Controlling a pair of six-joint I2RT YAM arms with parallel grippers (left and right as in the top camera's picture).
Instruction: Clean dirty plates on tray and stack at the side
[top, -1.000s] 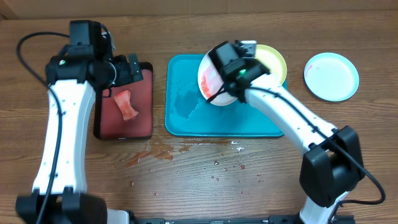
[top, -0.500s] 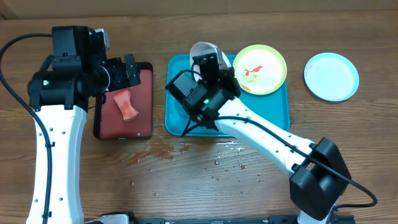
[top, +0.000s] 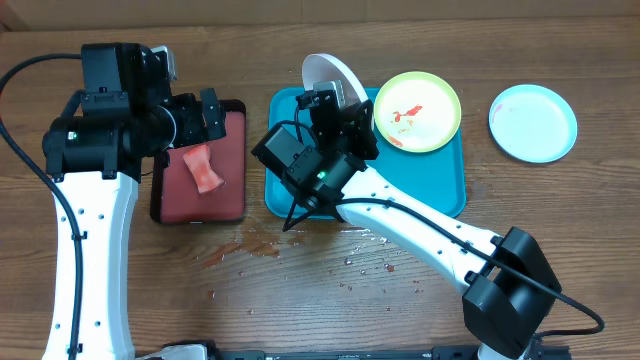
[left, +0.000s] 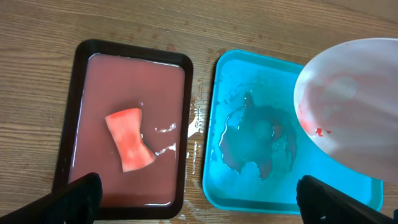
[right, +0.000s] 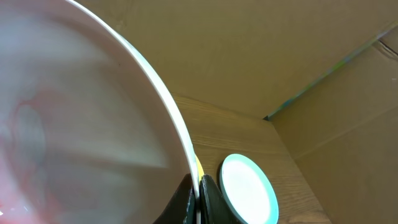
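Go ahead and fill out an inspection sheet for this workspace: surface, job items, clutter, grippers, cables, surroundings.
Surface: wooden table, with wet reddish splashes in front of the trays.
Job's things: teal tray has a puddle. The white plate is held on edge above it, with a red smear. The yellow-green plate, sauce-stained, lies at the tray's far right corner. The light blue plate sits on the table to the right and looks clean.
Clutter: black-rimmed red tray of reddish water, with a sponge in it.
Grippers: left gripper is open over the red tray. Right gripper is shut on the white plate's rim.
Cables: a black cable loops off the left arm.
Surroundings: cardboard wall.
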